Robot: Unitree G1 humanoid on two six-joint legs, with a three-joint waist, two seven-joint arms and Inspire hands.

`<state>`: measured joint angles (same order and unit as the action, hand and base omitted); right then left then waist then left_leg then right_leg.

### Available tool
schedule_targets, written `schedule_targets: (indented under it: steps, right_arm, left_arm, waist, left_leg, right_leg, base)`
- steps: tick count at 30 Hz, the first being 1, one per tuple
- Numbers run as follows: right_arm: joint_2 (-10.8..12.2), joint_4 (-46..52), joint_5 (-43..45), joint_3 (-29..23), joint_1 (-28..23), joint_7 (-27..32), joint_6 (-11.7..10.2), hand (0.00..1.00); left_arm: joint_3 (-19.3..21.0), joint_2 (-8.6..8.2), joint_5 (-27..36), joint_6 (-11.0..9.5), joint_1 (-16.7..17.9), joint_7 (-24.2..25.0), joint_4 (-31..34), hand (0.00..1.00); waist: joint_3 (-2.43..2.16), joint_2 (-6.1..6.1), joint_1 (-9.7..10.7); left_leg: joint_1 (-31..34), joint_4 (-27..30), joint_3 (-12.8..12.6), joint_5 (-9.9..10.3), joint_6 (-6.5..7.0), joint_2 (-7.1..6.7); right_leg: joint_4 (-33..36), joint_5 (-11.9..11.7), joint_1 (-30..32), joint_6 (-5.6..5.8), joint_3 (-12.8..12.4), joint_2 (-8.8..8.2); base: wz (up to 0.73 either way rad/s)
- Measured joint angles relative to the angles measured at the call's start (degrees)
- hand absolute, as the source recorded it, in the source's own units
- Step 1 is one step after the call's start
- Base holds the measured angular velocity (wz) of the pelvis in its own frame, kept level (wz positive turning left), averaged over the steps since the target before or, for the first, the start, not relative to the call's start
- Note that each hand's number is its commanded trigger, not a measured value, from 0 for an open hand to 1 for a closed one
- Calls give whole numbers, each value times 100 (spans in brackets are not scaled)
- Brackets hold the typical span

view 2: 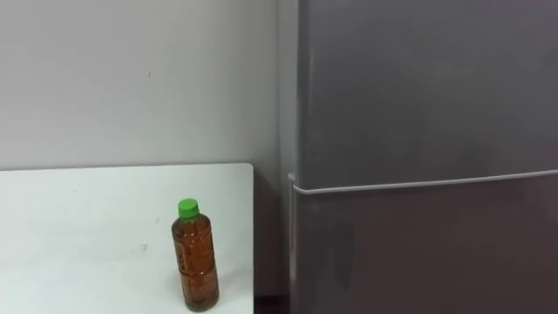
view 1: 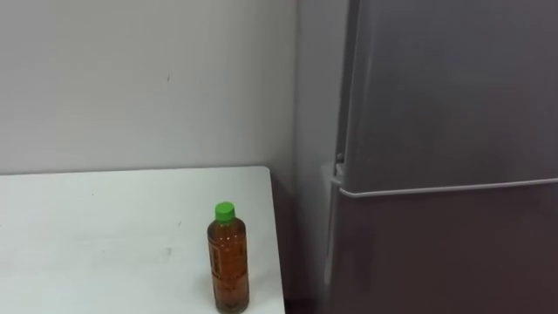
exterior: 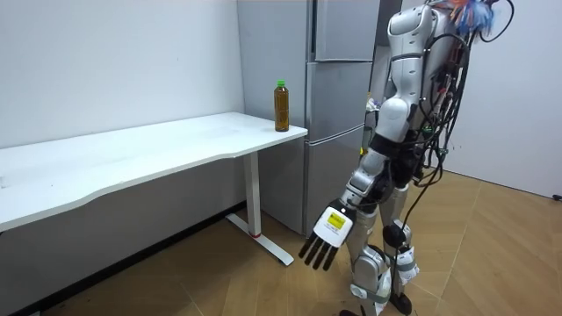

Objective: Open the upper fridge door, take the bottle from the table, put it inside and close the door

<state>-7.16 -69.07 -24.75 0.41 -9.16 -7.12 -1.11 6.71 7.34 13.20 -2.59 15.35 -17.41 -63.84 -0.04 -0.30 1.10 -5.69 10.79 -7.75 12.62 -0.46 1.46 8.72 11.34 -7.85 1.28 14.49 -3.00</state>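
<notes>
A clear bottle [view 1: 228,259] of brown drink with a green cap stands upright on the white table [view 1: 105,235], near its right front corner. The same bottle [exterior: 281,106] stands at the table end nearest the fridge in the room view. The grey fridge [view 1: 453,87] is right of the table, both doors closed, and a seam divides the upper door [view 2: 418,87] from the lower one. I stand on the floor facing the fridge. My left hand [exterior: 327,235] hangs low beside my leg with straight fingers, holding nothing, well away from the bottle.
A narrow gap separates the table's right edge [view 1: 277,235] from the fridge side. The white wall [view 1: 139,78] runs behind the table. The long table [exterior: 132,156] stretches to the room view's left above wooden floor [exterior: 219,281].
</notes>
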Motion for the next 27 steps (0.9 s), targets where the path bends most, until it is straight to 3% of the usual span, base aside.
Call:
schedule_targets:
  steps: [5,8,18,20,27]
  right_arm:
    - [-12,-2,4,-333,-52,10,9,0]
    - [-23,-2,12,-514,-110,10,23,0]
    - [-35,86,120,-630,-159,49,-9,0]
    - [-47,204,271,-706,-194,42,-28,0]
    - [-142,453,643,-862,-349,72,-106,0]
  left_arm:
    - [784,-14,698,7,-9,-235,60,0]
    - [1028,6,1342,-49,-4,-469,314,0]
    - [1074,-9,1981,-333,-7,-934,1556,0]
    - [1074,-8,1961,-504,-4,-1117,1947,0]
    - [1120,6,1702,-722,43,-1564,3102,0]
  waist:
    - [-39,111,-77]
    - [-24,161,-117]
    - [-24,205,-155]
    - [-24,233,-150]
    - [-16,316,-145]
  left_leg:
    - [-41,2,12,0,0,-1]
    - [-102,0,5,7,7,-6]
    - [-105,3,5,13,18,-13]
    - [-105,-12,-2,13,18,-12]
    - [-80,-19,-1,13,17,-12]
  right_leg:
    - [7,0,-10,-1,6,-5]
    - [8,7,-96,8,25,-16]
    - [118,21,-31,12,-14,-34]
    - [111,22,-24,13,-18,-32]
    - [126,43,12,11,-10,-30]
  base:
    - [0]
    - [0]
    - [-1]
    - [-2]
    - [0]
